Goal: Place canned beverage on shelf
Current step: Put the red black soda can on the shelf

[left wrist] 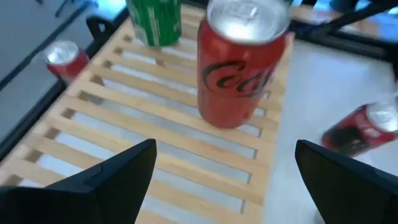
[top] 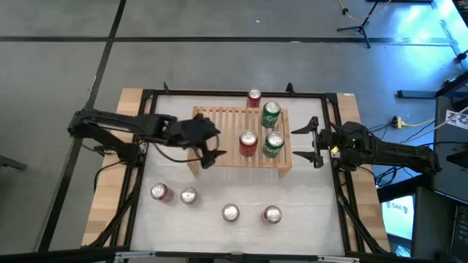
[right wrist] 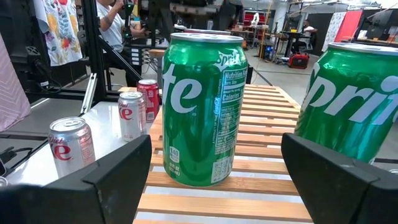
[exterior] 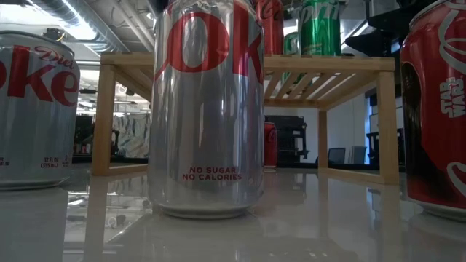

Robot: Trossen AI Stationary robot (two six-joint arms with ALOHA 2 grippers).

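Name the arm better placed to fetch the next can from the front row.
Left, probably. Its open, empty hand hovers over the shelf's left end, nearer the silver can; the right hand waits beyond the shelf's right end.

Even indoor light, with glare on the worktop and uneven focus.

Seen from above, the white worktop [top: 241, 191] is bright, and the upper right corner glows blue. At table height it mirrors the silver can [exterior: 207, 109]. The red can [left wrist: 239, 62] and shelf [left wrist: 149, 130] are motion-blurred; the near green can [right wrist: 202, 106] is sharp.
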